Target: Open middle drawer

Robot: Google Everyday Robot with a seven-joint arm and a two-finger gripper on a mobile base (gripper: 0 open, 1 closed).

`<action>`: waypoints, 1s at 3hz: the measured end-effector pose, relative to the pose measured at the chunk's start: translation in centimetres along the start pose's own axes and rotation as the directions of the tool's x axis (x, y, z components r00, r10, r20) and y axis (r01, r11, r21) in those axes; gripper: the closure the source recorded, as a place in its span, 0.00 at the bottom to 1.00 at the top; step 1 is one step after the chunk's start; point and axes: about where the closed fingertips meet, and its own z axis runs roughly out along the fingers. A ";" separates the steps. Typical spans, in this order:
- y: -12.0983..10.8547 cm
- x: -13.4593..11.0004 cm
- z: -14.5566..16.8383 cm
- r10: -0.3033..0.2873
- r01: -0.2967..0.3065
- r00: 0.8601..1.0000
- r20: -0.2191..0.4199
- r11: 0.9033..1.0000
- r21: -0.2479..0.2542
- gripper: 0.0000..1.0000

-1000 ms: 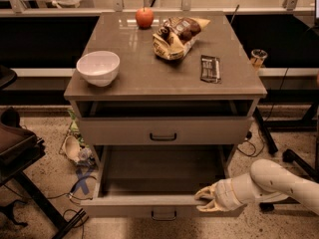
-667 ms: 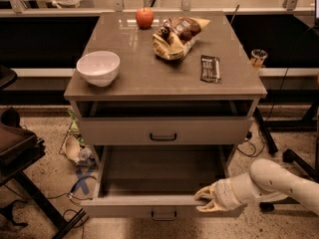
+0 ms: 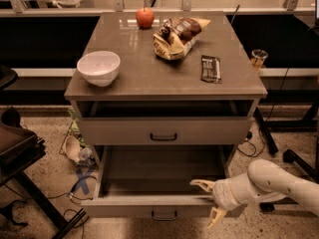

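Observation:
The middle drawer (image 3: pixel 124 206) is pulled well out of the grey-beige cabinet, showing its shallow grey interior (image 3: pixel 159 171) and a small black bar handle (image 3: pixel 164 215) on its front. My gripper (image 3: pixel 208 201) is at the right part of the drawer's front edge. Its fingers are spread open: one fingertip (image 3: pixel 200 184) lies over the top rim inside the drawer, the other points down in front of the panel. It holds nothing. The white arm (image 3: pixel 279 180) reaches in from the right.
The drawer above (image 3: pixel 124 131), with a like handle, stands slightly out. On the cabinet top (image 3: pixel 149 78) are a white bowl (image 3: pixel 98 67), a red apple (image 3: pixel 145 17), a snack bag (image 3: pixel 175 36) and a dark bar (image 3: pixel 211 68). A dark chair (image 3: pixel 15 148) stands left; cables lie on the floor.

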 end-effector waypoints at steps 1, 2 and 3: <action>-0.2 -0.4 -1.0 0.004 -0.005 0.999 -0.040 1.000 -0.016 0.02; -1.6 -1.7 -3.4 0.014 -0.021 0.983 -0.184 0.999 -0.037 0.24; -4.6 -3.4 -8.8 0.025 -0.022 0.951 -0.307 1.000 0.011 0.47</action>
